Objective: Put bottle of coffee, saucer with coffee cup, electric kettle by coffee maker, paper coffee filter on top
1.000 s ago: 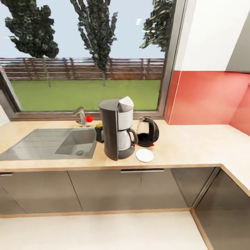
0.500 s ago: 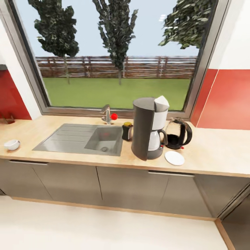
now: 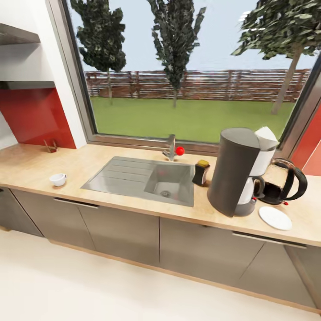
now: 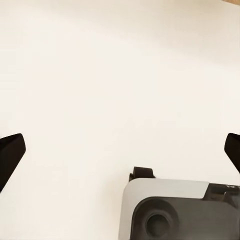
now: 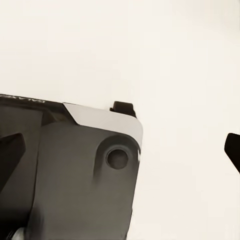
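Right, from my head camera the kitchen countertop runs under the big window, with the sink set into it. The coffee maker stands to the right of the sink, and the paper coffee filter sits on top of it. The bottle of coffee stands between the sink and the coffee maker, just beside the machine. The electric kettle is on the machine's far right side, close against it, and the saucer lies bare in front of the kettle, near the counter edge. The coffee cup sits well apart from all of that, far along the counter to the left of the sink.

My left pincer is spread wide with nothing between its tips, pale floor beneath it. My right pincer is likewise spread and holding nothing, hanging over part of my own base
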`<state>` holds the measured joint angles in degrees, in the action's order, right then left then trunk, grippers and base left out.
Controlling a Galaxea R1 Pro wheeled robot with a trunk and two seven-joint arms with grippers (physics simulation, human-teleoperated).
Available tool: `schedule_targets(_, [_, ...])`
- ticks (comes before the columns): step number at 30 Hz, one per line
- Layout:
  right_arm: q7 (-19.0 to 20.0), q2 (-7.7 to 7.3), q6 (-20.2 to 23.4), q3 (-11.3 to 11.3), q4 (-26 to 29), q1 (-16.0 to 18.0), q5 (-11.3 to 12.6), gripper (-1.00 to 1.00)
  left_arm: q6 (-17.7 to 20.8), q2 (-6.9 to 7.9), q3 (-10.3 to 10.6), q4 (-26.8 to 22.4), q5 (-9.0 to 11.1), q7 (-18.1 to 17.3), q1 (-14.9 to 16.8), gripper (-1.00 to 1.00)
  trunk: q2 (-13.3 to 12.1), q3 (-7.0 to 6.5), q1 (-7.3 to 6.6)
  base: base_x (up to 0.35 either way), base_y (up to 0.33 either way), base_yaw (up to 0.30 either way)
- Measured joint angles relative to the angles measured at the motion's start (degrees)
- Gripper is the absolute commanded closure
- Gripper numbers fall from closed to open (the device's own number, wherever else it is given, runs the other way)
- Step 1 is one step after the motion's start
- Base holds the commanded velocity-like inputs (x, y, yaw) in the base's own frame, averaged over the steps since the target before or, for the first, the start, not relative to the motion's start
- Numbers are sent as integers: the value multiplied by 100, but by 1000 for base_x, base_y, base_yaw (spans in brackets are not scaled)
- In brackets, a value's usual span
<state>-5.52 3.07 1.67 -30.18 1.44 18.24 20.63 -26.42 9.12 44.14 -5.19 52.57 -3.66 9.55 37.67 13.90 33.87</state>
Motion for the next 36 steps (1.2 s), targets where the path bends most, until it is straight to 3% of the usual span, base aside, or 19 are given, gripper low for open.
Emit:
schedule_targets(17, [-1, 9, 0, -1, -1, -33, -1, -100, 5, 84, 1, -1, 0, 0, 0, -100, 1, -47, -1, 251, 258, 241])
schedule_targets(36, [-1, 9, 0, -1, 1, -52, 0, -100, 22, 88, 1, 0, 8, 0, 4, -100, 0, -214, 0, 220, 270, 2])
